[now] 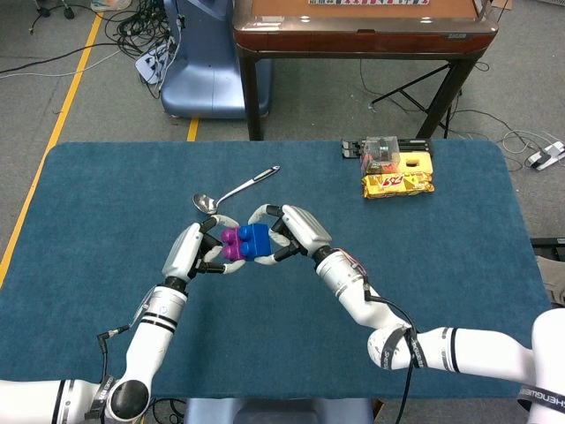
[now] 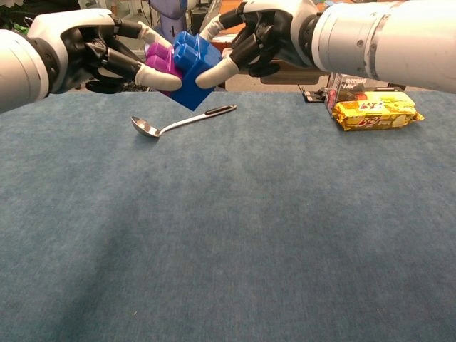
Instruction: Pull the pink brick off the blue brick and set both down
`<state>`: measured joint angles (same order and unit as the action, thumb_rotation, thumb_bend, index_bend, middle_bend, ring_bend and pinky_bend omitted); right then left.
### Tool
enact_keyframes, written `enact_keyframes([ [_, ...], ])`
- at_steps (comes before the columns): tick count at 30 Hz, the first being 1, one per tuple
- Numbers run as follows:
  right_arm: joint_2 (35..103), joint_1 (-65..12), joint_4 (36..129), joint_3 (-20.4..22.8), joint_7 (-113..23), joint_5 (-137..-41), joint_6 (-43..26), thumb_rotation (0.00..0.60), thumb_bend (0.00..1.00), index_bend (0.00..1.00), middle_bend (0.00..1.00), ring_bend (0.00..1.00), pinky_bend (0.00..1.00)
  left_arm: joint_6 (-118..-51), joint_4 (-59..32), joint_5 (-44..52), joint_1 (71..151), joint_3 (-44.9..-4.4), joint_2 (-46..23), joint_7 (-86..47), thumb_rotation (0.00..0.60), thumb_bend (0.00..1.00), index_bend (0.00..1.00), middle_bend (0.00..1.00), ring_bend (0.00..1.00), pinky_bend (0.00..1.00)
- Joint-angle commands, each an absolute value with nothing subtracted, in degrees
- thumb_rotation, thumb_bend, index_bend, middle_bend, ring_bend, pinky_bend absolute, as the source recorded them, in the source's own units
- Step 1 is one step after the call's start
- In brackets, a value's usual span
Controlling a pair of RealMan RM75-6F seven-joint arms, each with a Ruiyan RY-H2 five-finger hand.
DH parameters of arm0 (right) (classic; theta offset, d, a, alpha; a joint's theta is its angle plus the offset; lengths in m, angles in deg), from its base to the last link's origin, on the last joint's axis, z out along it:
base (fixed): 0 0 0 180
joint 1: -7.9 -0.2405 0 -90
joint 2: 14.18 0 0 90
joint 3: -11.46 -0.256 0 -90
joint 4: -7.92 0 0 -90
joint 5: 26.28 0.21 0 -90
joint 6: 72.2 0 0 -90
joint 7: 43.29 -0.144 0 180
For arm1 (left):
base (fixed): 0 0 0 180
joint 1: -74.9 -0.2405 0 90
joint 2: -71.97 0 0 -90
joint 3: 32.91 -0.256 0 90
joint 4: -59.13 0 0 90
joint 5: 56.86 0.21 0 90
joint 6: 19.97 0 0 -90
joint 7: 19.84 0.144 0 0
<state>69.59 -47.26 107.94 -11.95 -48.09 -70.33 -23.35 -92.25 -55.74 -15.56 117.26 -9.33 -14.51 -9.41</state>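
A pink brick (image 1: pixel 232 246) (image 2: pixel 158 60) is joined to the left side of a blue brick (image 1: pixel 254 241) (image 2: pixel 192 68). Both are held in the air above the blue table (image 1: pixel 106 194). My left hand (image 1: pixel 192 249) (image 2: pixel 92 53) grips the pink brick from the left. My right hand (image 1: pixel 294 231) (image 2: pixel 271 35) grips the blue brick from the right, fingers on its near and far sides. The two bricks still touch, the pink one tilted a little against the blue.
A metal spoon (image 1: pixel 234 190) (image 2: pixel 178 121) lies on the table just behind the hands. A yellow snack packet (image 1: pixel 397 184) (image 2: pixel 374 112) and a small clear box (image 1: pixel 380 152) sit at the back right. A wooden table (image 1: pixel 362 26) stands beyond.
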Motion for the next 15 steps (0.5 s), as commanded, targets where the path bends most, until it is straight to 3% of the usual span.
enact_keyframes([
  [1,69.5,-47.2,108.0,-12.0,-48.2,-70.4,-23.3,0.6,0.25,0.68,1.0,1.0,1.0,-92.5,-55.7,-15.4,117.3,-9.3,-14.7,-9.3,0.6,0.0,0.59,1.0,1.0,1.0],
  [15,69.2,-46.7,108.0,-11.7,-48.8,-71.1,-23.6,0.6,0.25,0.69,1.0,1.0,1.0,-93.1,-55.1,-14.7,116.9,-9.2,-15.4,-9.8,0.6,0.0,0.64,1.0,1.0,1.0],
])
